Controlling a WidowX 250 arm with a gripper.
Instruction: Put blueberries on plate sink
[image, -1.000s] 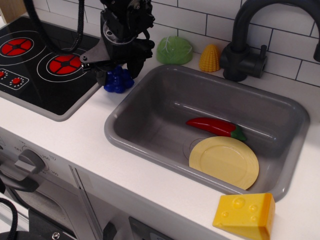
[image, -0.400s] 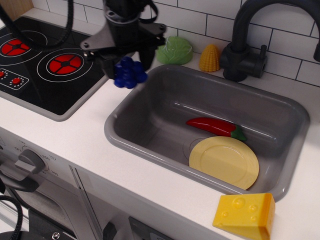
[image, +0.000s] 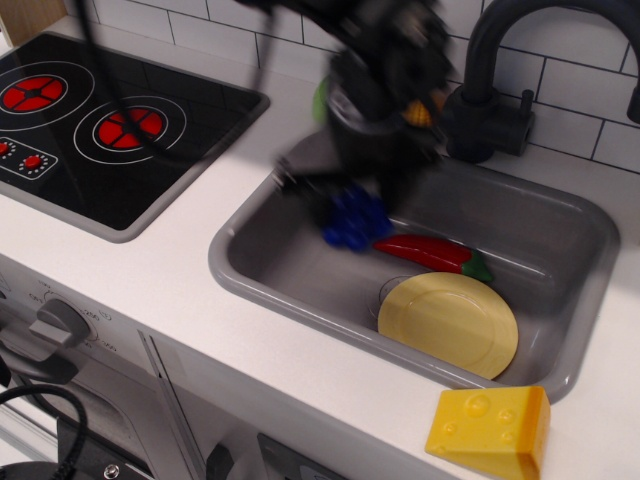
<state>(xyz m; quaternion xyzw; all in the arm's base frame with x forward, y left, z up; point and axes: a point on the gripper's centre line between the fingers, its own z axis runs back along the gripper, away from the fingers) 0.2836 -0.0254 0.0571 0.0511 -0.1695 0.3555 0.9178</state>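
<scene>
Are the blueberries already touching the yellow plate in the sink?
Apart. In the only view, the blueberries hang under the blurred gripper, up-left of the plate, with grey sink floor between them.

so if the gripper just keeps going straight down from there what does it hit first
Probably the red chili pepper or the sink floor beside it; the gripper, holding the blueberries, is blurred and depth is unclear. The plate lies further right.

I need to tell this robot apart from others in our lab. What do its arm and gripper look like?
The arm is black all over, a bulky, blocky body, blurred by motion here. A thick black cable loops from it across the stove. The gripper is black too, with a thin flat piece jutting left. No markings can be made out.
</scene>
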